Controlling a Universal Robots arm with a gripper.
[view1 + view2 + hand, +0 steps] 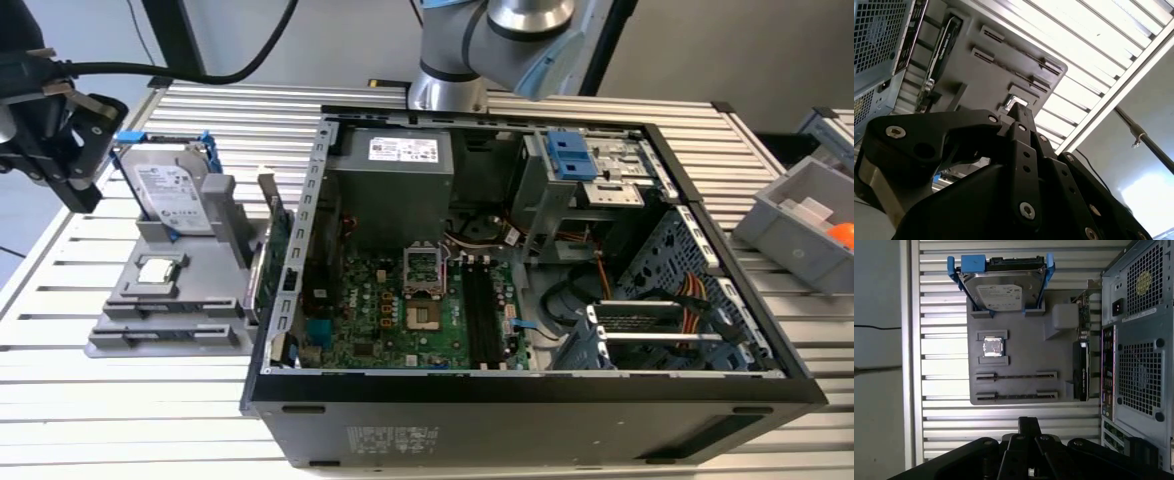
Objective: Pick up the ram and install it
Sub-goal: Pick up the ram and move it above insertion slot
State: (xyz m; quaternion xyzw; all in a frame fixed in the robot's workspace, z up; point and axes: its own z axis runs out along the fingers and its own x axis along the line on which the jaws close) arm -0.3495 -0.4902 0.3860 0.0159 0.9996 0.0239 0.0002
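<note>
Claw hangs near grey tray holding hard drive and chip.

Exterior view above case, wrist views share holder

Nothing printed here can be read. The power supply at the far end of the open computer case carries a white label whose dark print is too small to make out. The hard drive, on the exterior view's left, bears a pale printed label. A grey sticker on the case's near wall is equally unreadable.
</note>
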